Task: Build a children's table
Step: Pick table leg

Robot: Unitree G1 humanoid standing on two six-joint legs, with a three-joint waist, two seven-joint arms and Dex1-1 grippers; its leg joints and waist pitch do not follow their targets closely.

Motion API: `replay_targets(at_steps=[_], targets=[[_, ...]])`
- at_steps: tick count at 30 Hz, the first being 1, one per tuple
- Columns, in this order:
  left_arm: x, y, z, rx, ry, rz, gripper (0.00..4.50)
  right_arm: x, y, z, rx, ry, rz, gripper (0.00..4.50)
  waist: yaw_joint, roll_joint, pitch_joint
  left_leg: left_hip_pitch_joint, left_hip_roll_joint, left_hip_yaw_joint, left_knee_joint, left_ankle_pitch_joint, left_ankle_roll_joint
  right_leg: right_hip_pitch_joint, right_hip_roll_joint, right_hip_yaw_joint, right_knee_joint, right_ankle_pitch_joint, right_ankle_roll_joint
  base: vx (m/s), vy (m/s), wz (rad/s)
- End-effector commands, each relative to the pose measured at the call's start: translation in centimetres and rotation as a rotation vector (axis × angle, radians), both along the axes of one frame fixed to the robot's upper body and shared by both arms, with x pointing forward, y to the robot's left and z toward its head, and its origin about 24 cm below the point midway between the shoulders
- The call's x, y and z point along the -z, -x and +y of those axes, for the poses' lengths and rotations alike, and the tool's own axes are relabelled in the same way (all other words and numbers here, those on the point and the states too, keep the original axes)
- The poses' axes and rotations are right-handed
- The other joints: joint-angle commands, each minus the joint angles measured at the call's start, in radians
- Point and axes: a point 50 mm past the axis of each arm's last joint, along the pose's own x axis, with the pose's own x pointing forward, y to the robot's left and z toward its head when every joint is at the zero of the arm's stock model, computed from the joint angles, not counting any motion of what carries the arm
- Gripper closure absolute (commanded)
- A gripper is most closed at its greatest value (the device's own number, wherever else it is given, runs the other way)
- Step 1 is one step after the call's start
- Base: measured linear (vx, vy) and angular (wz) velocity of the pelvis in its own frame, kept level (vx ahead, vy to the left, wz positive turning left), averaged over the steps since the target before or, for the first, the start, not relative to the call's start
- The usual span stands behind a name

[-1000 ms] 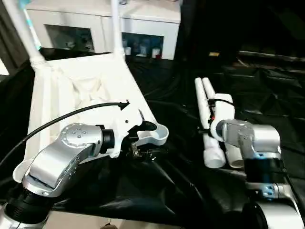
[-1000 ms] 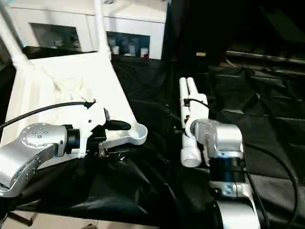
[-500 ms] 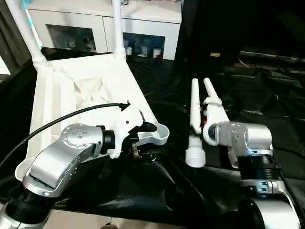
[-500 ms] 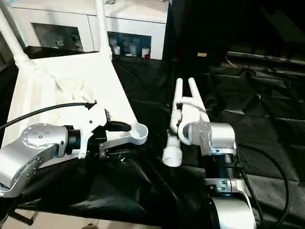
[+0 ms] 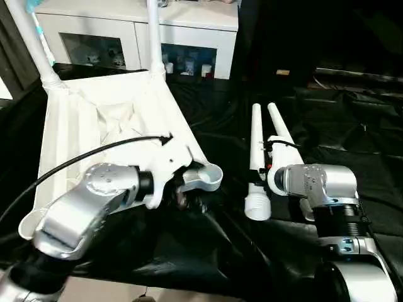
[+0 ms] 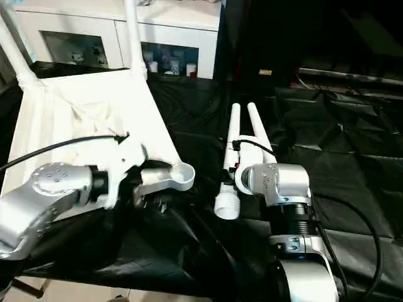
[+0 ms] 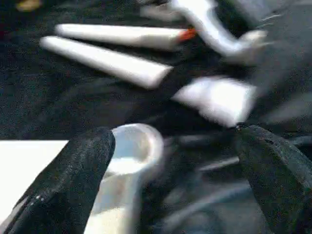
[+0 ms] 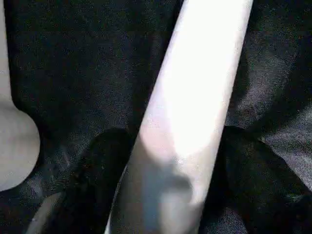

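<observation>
Left gripper [image 7: 170,180] spread wide at the tabletop's corner socket [image 7: 136,148].
One black finger [image 7: 68,185] over the white tabletop edge beside the round socket, the other [image 7: 275,170] well apart; beyond, two white legs [image 7: 105,61] lying on black sheeting [image 7: 48,102].

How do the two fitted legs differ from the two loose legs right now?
The fitted legs stand upright in the tabletop's far corner sockets; the loose legs lie flat on the black sheeting. The fitted pair stands apart, the loose pair side by side, one between the right gripper's fingers. All are white tubes.
</observation>
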Motion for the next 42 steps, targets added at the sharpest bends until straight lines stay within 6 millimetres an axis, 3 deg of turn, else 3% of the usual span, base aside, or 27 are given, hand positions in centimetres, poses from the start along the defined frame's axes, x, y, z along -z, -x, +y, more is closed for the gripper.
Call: replay_targets(at_steps=[1, 3, 4, 8, 10, 12, 16, 19, 20, 22, 25, 26, 28, 29, 30, 33, 34, 36, 38, 39, 40, 42], targets=[[-0.1, -0.9, 0.1, -0.075, -0.013, -0.073, 0.0, 0.0, -0.1, -0.3, 0.027, -0.019, 0.012, 1.66, 0.004, 0.007, -0.075, -0.007, -0.019, 0.017, -0.063, -0.127, -0.059, 0.065, -0.036, 0.039, -0.078, -0.2, -0.092, 0.0, 0.0, 0.0], [0.0, -1.3, 0.2, -0.113, -0.01, -0.065, 0.0, 0.0, -0.2, -0.4, 0.038, -0.023, 0.007, 1.66, 0.003, 0.006, -0.075, -0.008, -0.019, 0.018, -0.063, -0.123, -0.058, 0.065, -0.035, 0.04, -0.077, -0.194, -0.096, 0.0, 0.0, 0.0], [-0.2, -2.0, 0.2, -0.176, 0.029, -0.153, 0.0, -0.1, -0.4, -0.9, 0.074, -0.041, -0.01, 1.79, 0.002, -0.003, -0.075, -0.01, -0.019, 0.019, -0.063, -0.12, -0.053, 0.065, -0.035, 0.04, -0.08, -0.188, -0.1, 0.0, 0.0, 0.0], [0.1, -2.9, 0.2, -0.252, 0.056, -0.111, 0.0, -0.9, -0.8, -1.1, 0.108, -0.11, -0.08, 2.15, 0.004, 0.003, -0.079, -0.008, -0.02, 0.019, -0.06, -0.106, -0.046, 0.065, -0.036, 0.04, -0.074, -0.168, -0.107, 0.0, 0.0, 0.0], [-0.2, -4.1, 0.2, -0.347, 0.105, -0.128, 0.0, -1.7, -1.3, -1.3, 0.122, -0.155, -0.154, 2.28, 0.005, 0.001, -0.078, -0.009, -0.02, 0.02, -0.058, -0.111, -0.041, 0.065, -0.036, 0.039, -0.077, -0.164, -0.111, 0.0, 0.0, 0.0], [-0.5, -5.1, -0.2, -0.358, 0.202, -0.026, 0.0, -2.2, -1.6, -1.5, 0.122, -0.202, -0.21, 2.51, 0.006, -0.003, -0.08, -0.011, -0.023, 0.022, -0.057, -0.105, -0.035, 0.068, -0.037, 0.039, -0.077, -0.165, -0.116, 0.0, 0.0, 0.0], [-1.9, -7.1, -1.7, -0.333, 0.449, 0.148, 0.0, -3.3, -1.9, -1.6, 0.084, -0.311, -0.335, 2.72, 0.015, 0.0, -0.084, -0.012, -0.024, 0.02, -0.053, -0.085, -0.018, 0.07, -0.039, 0.038, -0.073, -0.127, -0.142, 0.0, 0.0, 0.0], [-2.3, -7.5, -2.2, -0.326, 0.504, 0.206, 0.0, -3.8, -1.8, -1.5, 0.06, -0.353, -0.363, 2.84, 0.02, -0.005, -0.084, -0.015, -0.025, 0.021, -0.053, -0.067, -0.001, 0.075, -0.037, 0.037, -0.072, -0.087, -0.157, 0.0, 0.0, 0.0], [-2.7, -7.8, -2.9, -0.307, 0.524, 0.234, 0.0, -3.9, -1.6, -1.6, 0.028, -0.353, -0.364, 2.93, 0.018, 0.006, -0.083, -0.015, -0.025, 0.02, -0.051, -0.064, 0.006, 0.074, -0.036, 0.037, -0.073, -0.068, -0.168, 0.0, 0.0, 0.0], [-2.8, -8.0, -3.3, -0.295, 0.512, 0.235, 0.0, -3.7, -1.4, -1.7, 0.008, -0.335, -0.349, 3.24, 0.021, 0.001, -0.085, -0.015, -0.025, 0.019, -0.051, -0.054, 0.014, 0.079, -0.036, 0.036, -0.072, -0.052, -0.172, 0.0, 0.0, 0.0], [-2.6, -7.9, -3.6, -0.286, 0.496, 0.239, 0.0, -3.5, -1.2, -1.6, -0.006, -0.33, -0.346, 3.36, 0.022, 0.003, -0.084, -0.013, -0.023, 0.019, -0.053, -0.07, 0.01, 0.079, -0.039, 0.036, -0.076, -0.082, -0.171, 0.0, 0.0, 0.0], [-2.6, -7.9, -3.8, -0.28, 0.507, 0.26, 0.0, -3.7, -1.1, -1.7, -0.009, -0.35, -0.361, 3.45, 0.02, -0.002, -0.083, -0.013, -0.023, 0.02, -0.053, -0.076, 0.01, 0.078, -0.038, 0.035, -0.078, -0.094, -0.171, 0.0, 0.0, 0.0], [-2.4, -7.8, -3.9, -0.28, 0.507, 0.29, 0.0, -4.3, -1.0, -1.6, -0.036, -0.391, -0.383, 3.66, 0.023, 0.0, -0.082, -0.011, -0.021, 0.02, -0.054, -0.089, 0.011, 0.077, -0.04, 0.035, -0.08, -0.122, -0.168, 0.0, 0.0, 0.0], [-2.2, -7.9, -3.8, -0.3, 0.499, 0.302, 0.0, -4.4, -0.9, -1.7, -0.047, -0.387, -0.382, 3.74, 0.024, -0.005, -0.081, -0.011, -0.021, 0.02, -0.055, -0.091, 0.014, 0.077, -0.038, 0.035, -0.081, -0.132, -0.163, 0.0, 0.0, 0.0], [-2.2, -7.9, -3.8, -0.3, 0.499, 0.302, 0.0, -4.4, -0.9, -1.7, -0.047, -0.387, -0.382, 3.87, 0.025, -0.003, -0.08, -0.011, -0.021, 0.019, -0.055, -0.09, 0.014, 0.077, -0.038, 0.035, -0.081, -0.138, -0.159, 0.0, 0.0, 0.0], [-1.9, -8.1, -3.4, -0.329, 0.484, 0.303, 0.0, -4.3, -0.6, -1.7, -0.106, -0.3, -0.381, 4.11, 0.027, -0.002, -0.079, -0.01, -0.02, 0.02, -0.056, -0.095, 0.008, 0.075, -0.04, 0.036, -0.086, -0.159, -0.143, 0.0, 0.0, 0.0], [-1.9, -8.1, -3.4, -0.329, 0.484, 0.303, 0.0, -4.3, -0.6, -1.7, -0.106, -0.3, -0.381, 3.64, 0.029, -0.002, -0.08, -0.011, -0.02, 0.018, -0.057, -0.093, 0.005, 0.076, -0.04, 0.035, -0.086, -0.164, -0.14, 0.0, 0.0, 0.0], [-1.6, -7.7, -3.1, -0.316, 0.414, 0.251, 0.0, -4.0, -0.5, -1.4, -0.143, -0.235, -0.377, 3.72, 0.03, -0.01, -0.081, -0.013, -0.018, 0.017, -0.057, -0.086, 0.004, 0.076, -0.042, 0.034, -0.086, -0.164, -0.136, 0.0, 0.0, 0.0], [-1.1, -7.0, -3.1, -0.268, 0.32, 0.192, 0.0, -3.9, -0.7, -0.9, -0.157, -0.194, -0.365, 3.47, 0.026, -0.01, -0.081, -0.015, -0.017, 0.017, -0.058, -0.076, 0.002, 0.075, -0.043, 0.035, -0.081, -0.163, -0.129, 0.0, 0.0, 0.0], [-0.8, -5.9, -3.4, -0.183, 0.247, 0.163, 0.0, -4.0, -1.2, -0.7, -0.158, -0.115, -0.361, 3.47, 0.023, -0.013, -0.079, -0.013, -0.014, 0.017, -0.059, -0.08, 0.0, 0.071, -0.045, 0.035, -0.083, -0.175, -0.129, 0.0, 0.0, 0.0], [-0.7, -5.5, -3.5, -0.152, 0.222, 0.154, 0.0, -4.1, -1.4, -0.7, -0.161, -0.086, -0.362, 3.19, 0.021, -0.008, -0.079, -0.013, -0.012, 0.018, -0.061, -0.077, -0.007, 0.068, -0.046, 0.036, -0.08, -0.182, -0.133, 0.0, 0.0, 0.0], [-0.2, -4.6, -3.5, -0.09, 0.145, 0.143, 0.0, -4.3, -1.9, -0.6, -0.162, -0.049, -0.352, 3.23, 0.022, -0.008, -0.078, -0.011, -0.014, 0.02, -0.059, -0.085, -0.012, 0.066, -0.044, 0.037, -0.079, -0.187, -0.134, 0.0, 0.0, 0.0]])
